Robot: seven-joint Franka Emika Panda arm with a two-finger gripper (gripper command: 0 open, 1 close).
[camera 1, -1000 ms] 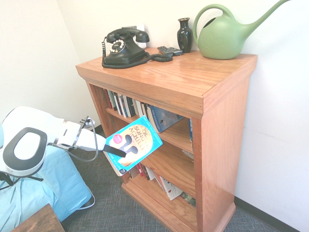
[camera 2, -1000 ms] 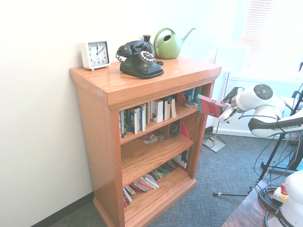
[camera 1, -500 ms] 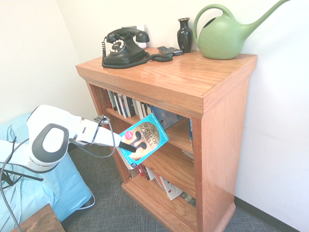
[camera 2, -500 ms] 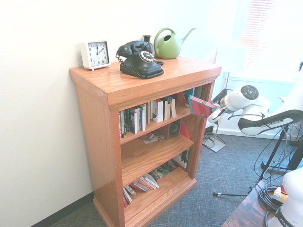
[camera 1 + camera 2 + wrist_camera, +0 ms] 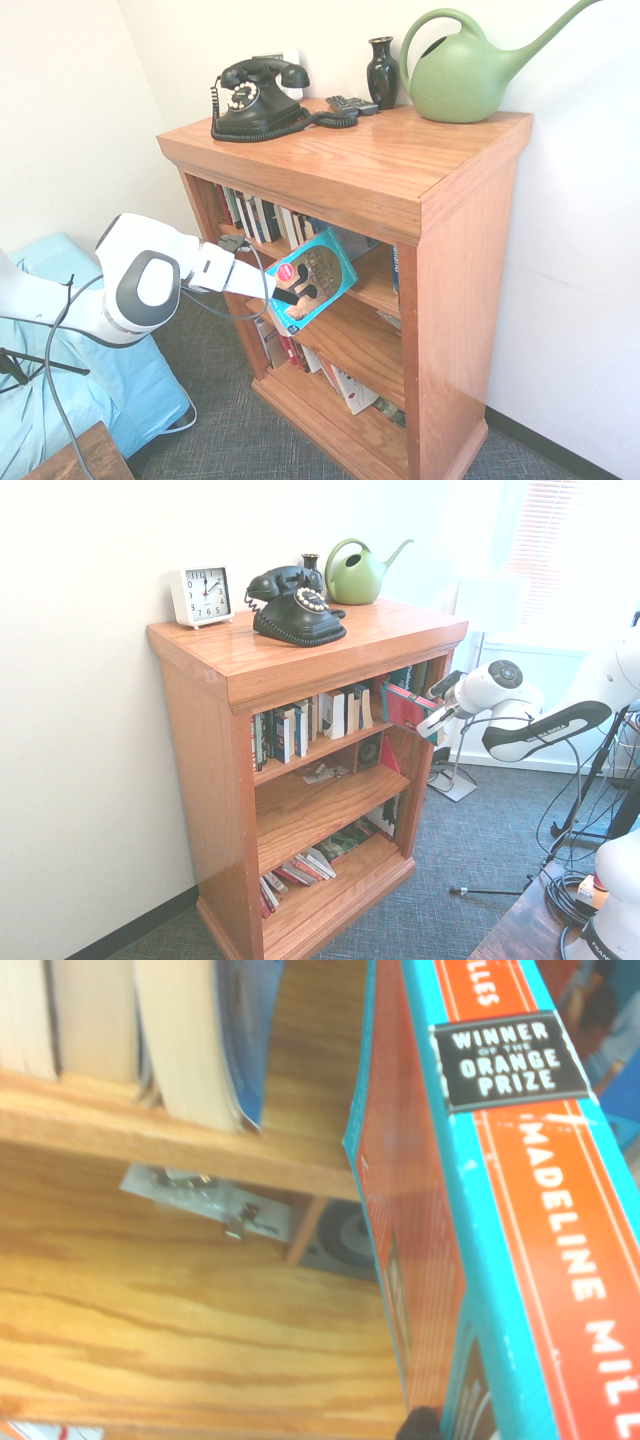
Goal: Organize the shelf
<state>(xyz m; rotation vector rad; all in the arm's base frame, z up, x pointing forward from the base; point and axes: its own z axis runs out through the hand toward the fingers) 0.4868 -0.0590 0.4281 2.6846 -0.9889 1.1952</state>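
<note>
The shelf (image 5: 468, 262) is a reddish-brown wooden bookcase with a wide top and three inner levels; it also appears in the second exterior view (image 5: 214, 780). My gripper (image 5: 291, 296) is shut on a teal book (image 5: 316, 277) with a round orange cover picture. The book is tilted at the shelf's open front, by the right part of the upper level. From the other side, the book (image 5: 404, 706) shows red and is still mostly outside the opening, with the gripper (image 5: 427, 718) behind it. Up close, its teal and orange spine (image 5: 480, 1210) reads "Winner of the Orange Prize" beside the upper board (image 5: 150, 1130).
On the top stand a black dial telephone (image 5: 255, 95), a black vase (image 5: 382, 70), a green watering can (image 5: 460, 72), a remote (image 5: 350, 103) and a white clock (image 5: 202, 595). Upright books (image 5: 300, 725) fill the upper level; others lie on the lowest (image 5: 300, 870). A blue cushion (image 5: 130, 395) lies at the left.
The arm has reached further toward the shelf, carrying the book from open space in front of it up to the opening at the upper level. The grip has stayed the same.
</note>
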